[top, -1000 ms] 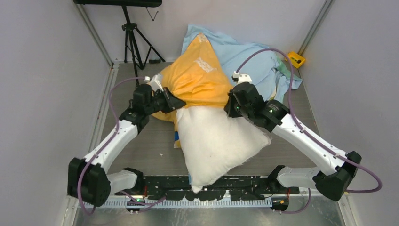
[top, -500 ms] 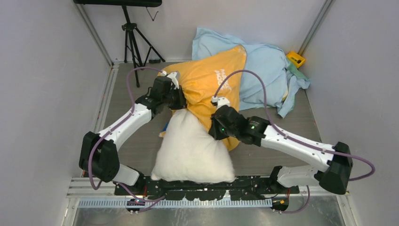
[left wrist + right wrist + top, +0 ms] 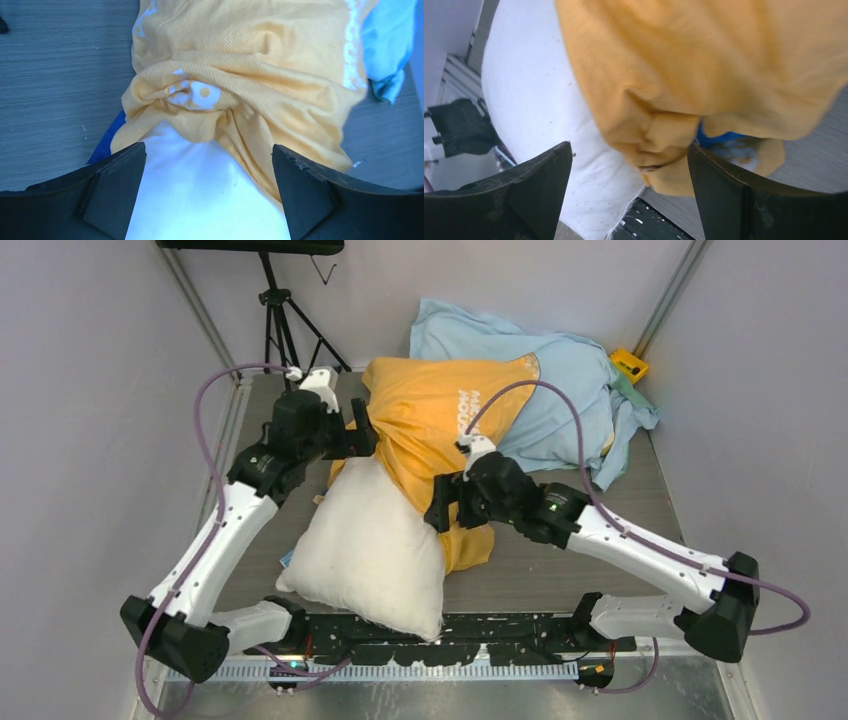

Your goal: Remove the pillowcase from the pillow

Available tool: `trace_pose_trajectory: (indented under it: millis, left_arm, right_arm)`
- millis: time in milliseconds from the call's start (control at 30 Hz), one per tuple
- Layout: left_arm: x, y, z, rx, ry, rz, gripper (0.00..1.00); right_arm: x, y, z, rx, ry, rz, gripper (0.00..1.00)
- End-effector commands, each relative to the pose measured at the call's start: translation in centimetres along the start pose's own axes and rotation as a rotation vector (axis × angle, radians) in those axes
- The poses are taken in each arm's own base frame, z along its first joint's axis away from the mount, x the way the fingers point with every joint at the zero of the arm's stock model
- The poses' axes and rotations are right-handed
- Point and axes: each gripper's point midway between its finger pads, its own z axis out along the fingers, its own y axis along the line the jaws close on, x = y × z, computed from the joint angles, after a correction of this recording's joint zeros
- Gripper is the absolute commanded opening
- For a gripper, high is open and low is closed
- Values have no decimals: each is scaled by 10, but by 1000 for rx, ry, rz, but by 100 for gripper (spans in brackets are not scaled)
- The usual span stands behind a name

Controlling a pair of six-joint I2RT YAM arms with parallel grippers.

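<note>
Most of the pillow [image 3: 368, 545] is exposed, white, laid on the table [image 3: 560, 565] close to the arm bases. Only its far end is enclosed by the pillowcase [image 3: 425, 420], whose bunched mouth is gathered across it. Left gripper [image 3: 356, 440], at the pillow's far-left corner: fingers spread wide, nothing clamped. Right gripper [image 3: 447, 512], at the pillow's right edge: fingers likewise apart. Beyond the pillow, a light-blue cloth [image 3: 560, 390] is heaped.

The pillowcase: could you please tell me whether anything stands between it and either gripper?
Nothing visible does. The left gripper and the right gripper stand open directly at the bunched edge of the pillowcase over the pillow.
</note>
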Motion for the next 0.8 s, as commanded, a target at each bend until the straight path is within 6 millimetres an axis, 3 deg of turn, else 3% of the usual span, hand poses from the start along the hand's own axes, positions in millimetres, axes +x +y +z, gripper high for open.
trace_pose_trajectory:
  millis: [0, 133, 267, 367, 433, 500, 567, 633, 767]
  left_arm:
    - [19, -15, -47, 74, 124, -9, 100]
    - [51, -49, -76, 205, 214, -22, 100]
    - [91, -86, -98, 277, 296, 63, 100]
    - [117, -89, -99, 207, 332, 151, 100]
    - [134, -91, -100, 175, 365, 192, 100]
    - [149, -94, -99, 157, 393, 218, 100]
    - [159, -95, -99, 143, 406, 247, 100]
    - [166, -91, -94, 111, 407, 262, 100]
    - [178, -78, -80, 38, 404, 289, 100]
  right_arm:
    - [-10, -35, -18, 44, -58, 62, 90]
    - [-4, -49, -14, 47, -46, 97, 90]
    - [5, -34, 3, -64, 17, 146, 90]
    - [3, -11, 13, -191, 14, 198, 90]
    - [1, -10, 19, -202, -2, 223, 87]
    - [0, -14, 24, -184, -10, 232, 72]
    - [0, -19, 27, -162, -23, 247, 49]
    - [-1, -21, 26, -155, -49, 264, 36]
    - [-8, -21, 20, -164, -102, 280, 30]
